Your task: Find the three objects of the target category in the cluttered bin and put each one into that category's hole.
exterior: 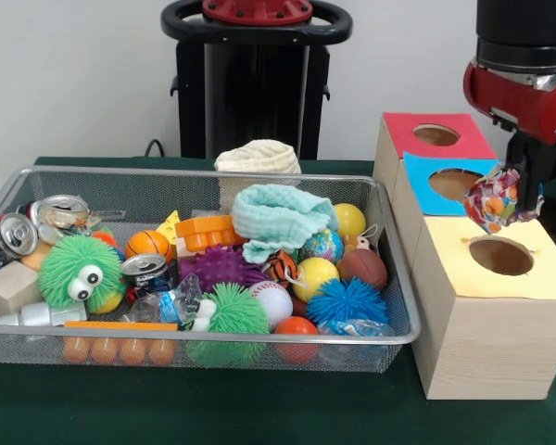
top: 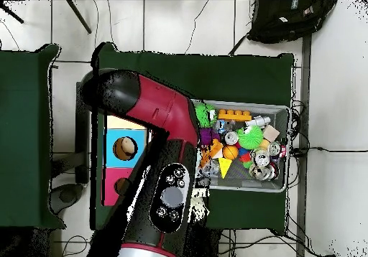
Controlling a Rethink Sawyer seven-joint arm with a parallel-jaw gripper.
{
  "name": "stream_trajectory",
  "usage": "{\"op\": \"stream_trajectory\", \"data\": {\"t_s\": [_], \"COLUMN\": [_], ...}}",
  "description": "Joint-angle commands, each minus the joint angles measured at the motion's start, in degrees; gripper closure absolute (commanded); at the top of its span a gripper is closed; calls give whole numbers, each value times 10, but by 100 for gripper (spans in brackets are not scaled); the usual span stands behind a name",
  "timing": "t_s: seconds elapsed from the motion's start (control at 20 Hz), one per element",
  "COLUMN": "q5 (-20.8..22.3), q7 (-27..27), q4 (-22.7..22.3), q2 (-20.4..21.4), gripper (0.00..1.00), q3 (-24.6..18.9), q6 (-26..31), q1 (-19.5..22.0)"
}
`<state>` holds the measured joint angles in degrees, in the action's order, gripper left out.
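My gripper (exterior: 517, 204) hangs at the right of the front view, shut on a crumpled multicoloured wrapper (exterior: 487, 198). It holds the wrapper in the air just above and behind the yellow-surround hole (exterior: 500, 255), in front of the blue-surround hole (exterior: 454, 183). The wire-mesh bin (exterior: 204, 340) stands to the left, full of clutter. In the overhead view my arm (top: 162, 146) covers the gripper and the yellow hole. The bin's rim (top: 286, 112) shows to the arm's right.
The bin holds crushed cans (exterior: 17, 234), green fuzzy balls (exterior: 78, 271), a mint cloth (exterior: 278, 218), several balls and a wooden block (exterior: 9, 287). A red-surround hole (exterior: 435, 134) lies behind the blue one. A cream knitted item (exterior: 257, 158) sits behind the bin.
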<state>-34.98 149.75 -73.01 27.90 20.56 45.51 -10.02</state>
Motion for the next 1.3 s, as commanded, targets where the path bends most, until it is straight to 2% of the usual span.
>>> {"op": "stream_trajectory", "data": {"t_s": [0.05, 0.4, 0.95, 1.3], "q5": [-21, -15, -11, -19], "q7": [95, 106, 125, 111], "q4": [-61, -61, -39, -36], "q2": [-41, -41, -32, -42], "gripper": [100, 100, 100, 100], "q3": [-77, -68, -55, -72], "q6": [-11, -3, 44, 28], "q1": [14, 5, -2, 6]}}
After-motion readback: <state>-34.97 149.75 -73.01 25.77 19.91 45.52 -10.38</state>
